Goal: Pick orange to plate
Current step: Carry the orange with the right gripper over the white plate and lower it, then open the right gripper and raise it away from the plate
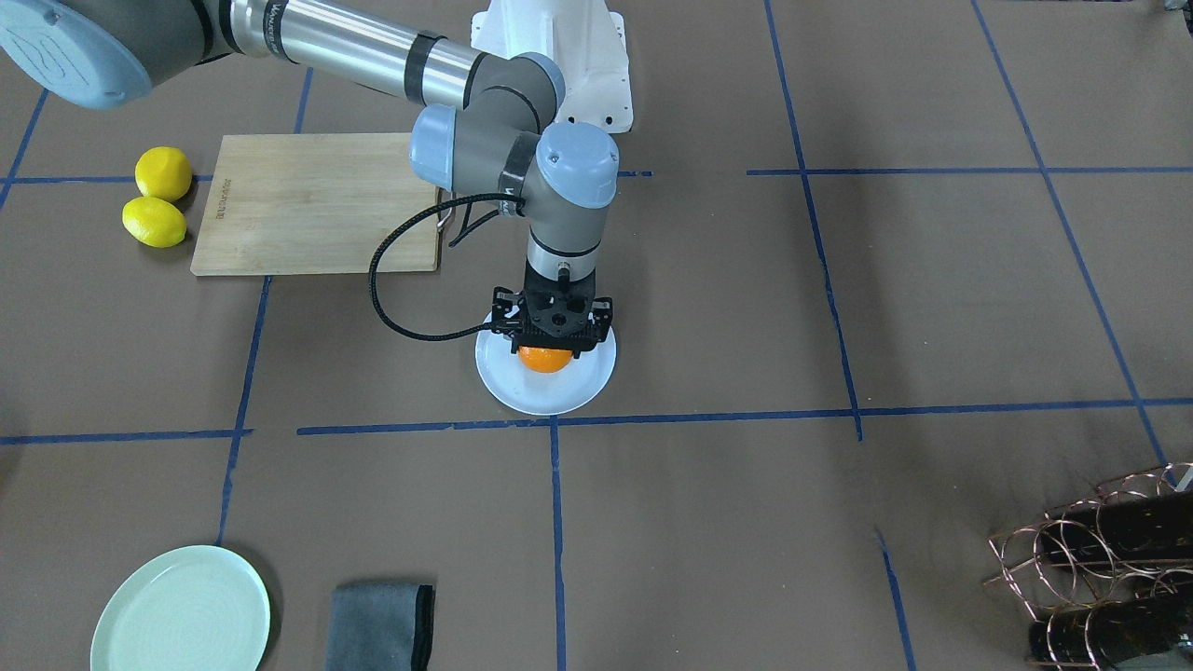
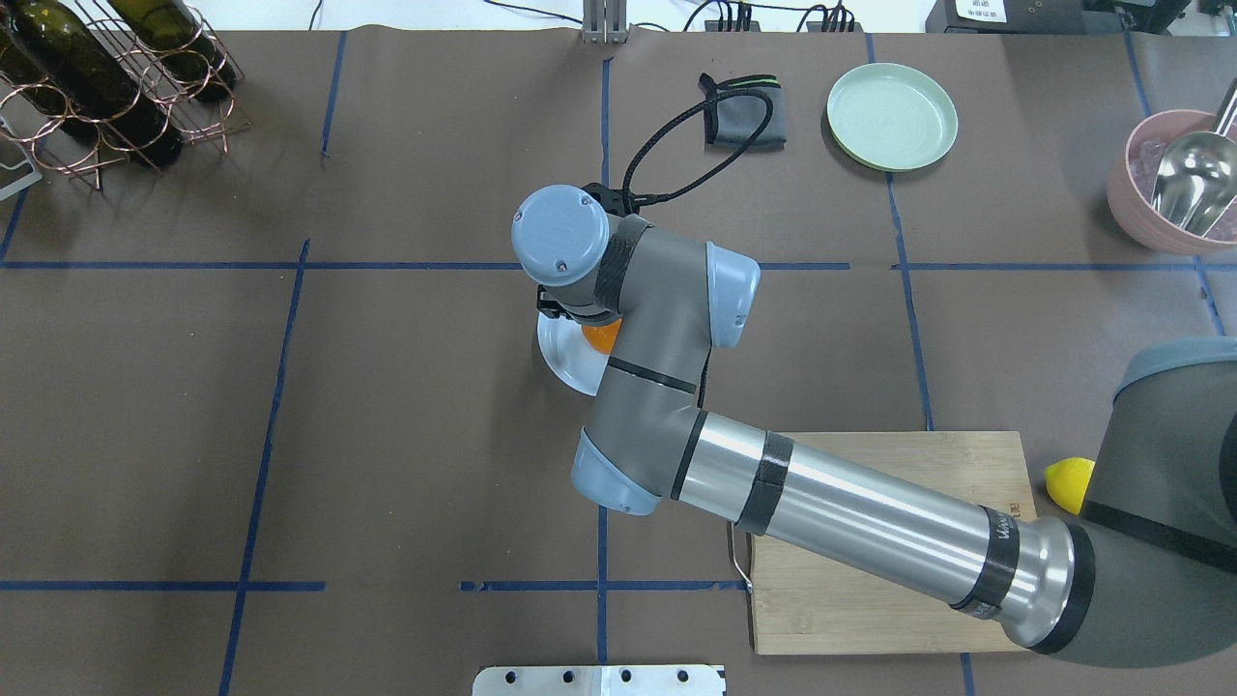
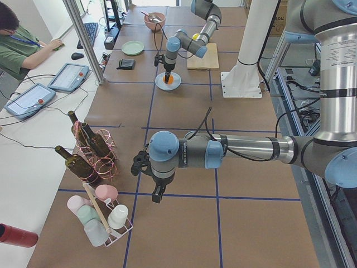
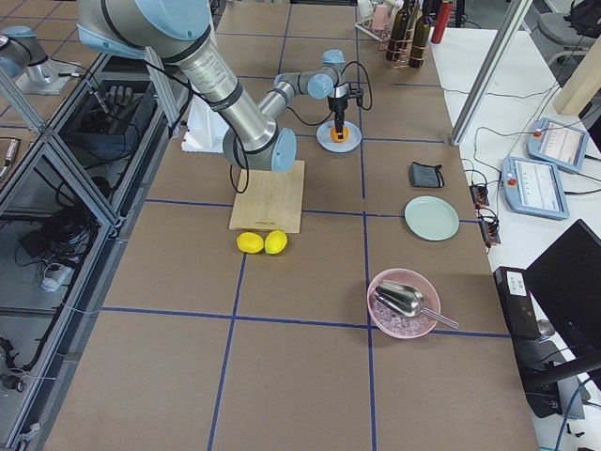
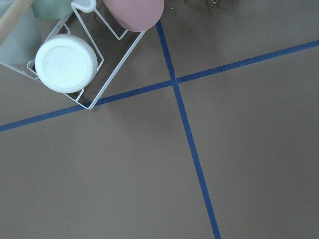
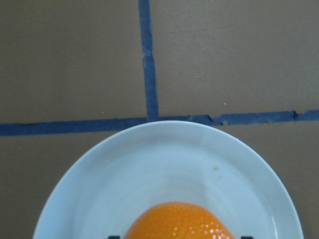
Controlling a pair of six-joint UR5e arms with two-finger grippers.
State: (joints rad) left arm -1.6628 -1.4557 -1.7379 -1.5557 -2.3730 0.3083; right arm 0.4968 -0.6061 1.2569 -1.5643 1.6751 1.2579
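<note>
Right tool (image 1: pixel 548 347) straddles orange (image 1: pixel 545 362), plate (image 1: pixel 522 393) directly beneath; clamped or loose, cannot tell. Left tool (image 3: pixel 158 195) hangs over counter (image 3: pixel 184 229), state likewise unreadable.

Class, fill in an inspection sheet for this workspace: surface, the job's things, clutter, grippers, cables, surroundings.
Surface: table covered in brown paper, with a blue tape grid.
Job's things: orange over the white plate; resting or held cannot be told.
Clutter: lemons beside a cutting board, mint-green plate, grey cloth, wine rack with bottles, pink bowl with scoop, cup rack.
Grippers: right gripper astride the orange, fingers apart, clamped or loose unclear; left gripper hangs above bare table near the cup rack, state unclear.
Cables: black cable loops from the right wrist.
Surroundings: operator seated beside the table, tablets nearby.
</note>
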